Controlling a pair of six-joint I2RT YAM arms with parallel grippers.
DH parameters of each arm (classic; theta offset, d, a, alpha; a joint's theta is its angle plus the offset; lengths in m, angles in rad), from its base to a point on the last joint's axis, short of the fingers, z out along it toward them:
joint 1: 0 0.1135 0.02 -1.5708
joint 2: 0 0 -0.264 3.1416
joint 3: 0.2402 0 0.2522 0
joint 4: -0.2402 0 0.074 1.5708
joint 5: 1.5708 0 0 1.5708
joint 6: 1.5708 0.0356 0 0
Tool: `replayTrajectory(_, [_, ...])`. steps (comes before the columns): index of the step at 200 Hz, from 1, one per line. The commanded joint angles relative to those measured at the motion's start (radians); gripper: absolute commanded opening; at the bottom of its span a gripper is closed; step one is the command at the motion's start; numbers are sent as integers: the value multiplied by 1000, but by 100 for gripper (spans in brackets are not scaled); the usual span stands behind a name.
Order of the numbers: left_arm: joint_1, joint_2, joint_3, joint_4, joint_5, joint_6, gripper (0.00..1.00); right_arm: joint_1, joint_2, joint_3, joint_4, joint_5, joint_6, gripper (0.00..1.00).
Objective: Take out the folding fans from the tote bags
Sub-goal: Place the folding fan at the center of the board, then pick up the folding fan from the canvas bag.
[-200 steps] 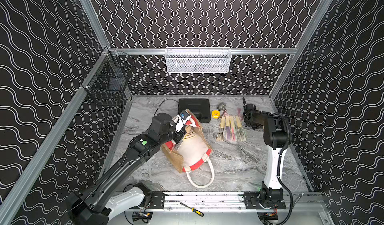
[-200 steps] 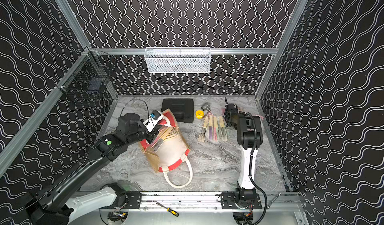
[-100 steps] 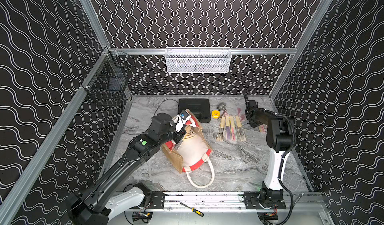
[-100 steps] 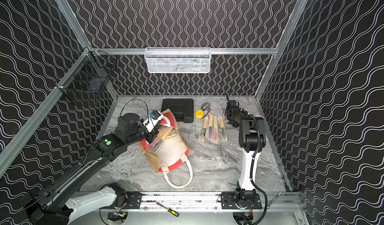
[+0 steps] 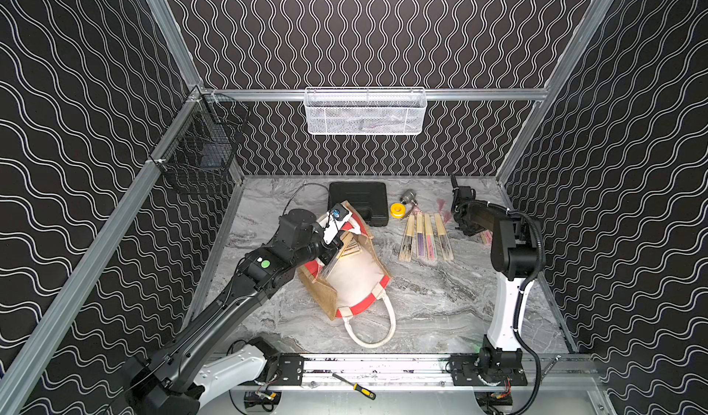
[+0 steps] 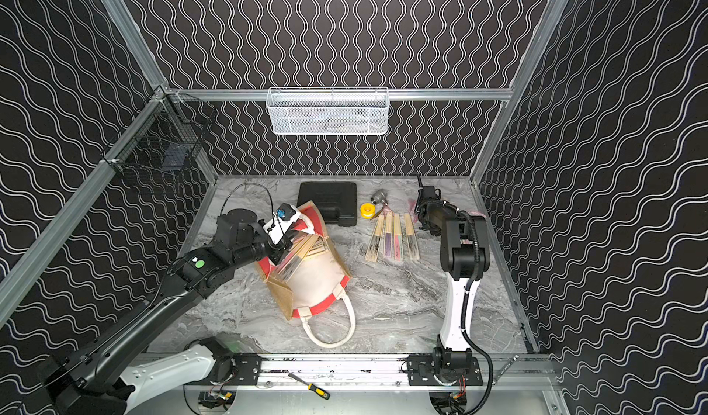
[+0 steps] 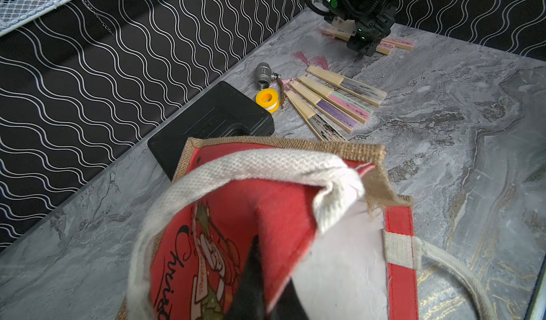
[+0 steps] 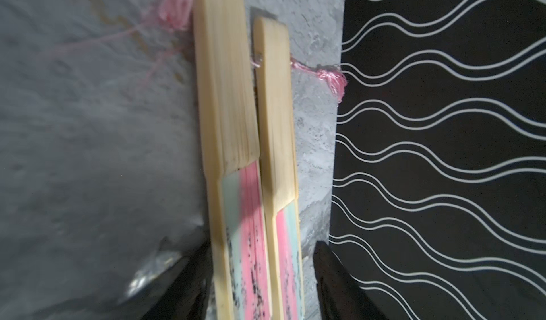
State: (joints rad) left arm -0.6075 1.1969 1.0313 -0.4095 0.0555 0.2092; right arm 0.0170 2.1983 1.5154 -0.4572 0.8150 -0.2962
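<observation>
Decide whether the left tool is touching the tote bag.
Touching. The left wrist view shows the left tool shut on the tote bag, its jaws pinching the red side panel between them.

Centre frame in both top views, the boxy tan tote bag is coarse woven jute with matt red cloth panels and thick white woven handles. Right of centre, the slim folding fans show smooth pale bamboo ribs. The flat black case is matt plastic.
</observation>
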Motion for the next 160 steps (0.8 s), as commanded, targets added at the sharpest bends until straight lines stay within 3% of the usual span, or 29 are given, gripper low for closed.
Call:
replayTrajectory(1, [-1, 1, -1, 35, 5, 1, 0, -2, 19, 2, -49, -50, 19, 57])
replayTrajectory(52, [-1, 1, 0, 34, 6, 1, 0, -2, -23, 63, -111, -217, 98, 57])
replayTrajectory(119, [-1, 1, 1, 34, 7, -1, 0, -2, -175, 260, -280, -537, 384, 57])
replayTrajectory(160, [-1, -3, 1, 32, 5, -1, 0, -2, -482, 64, -140, -790, 613, 56])
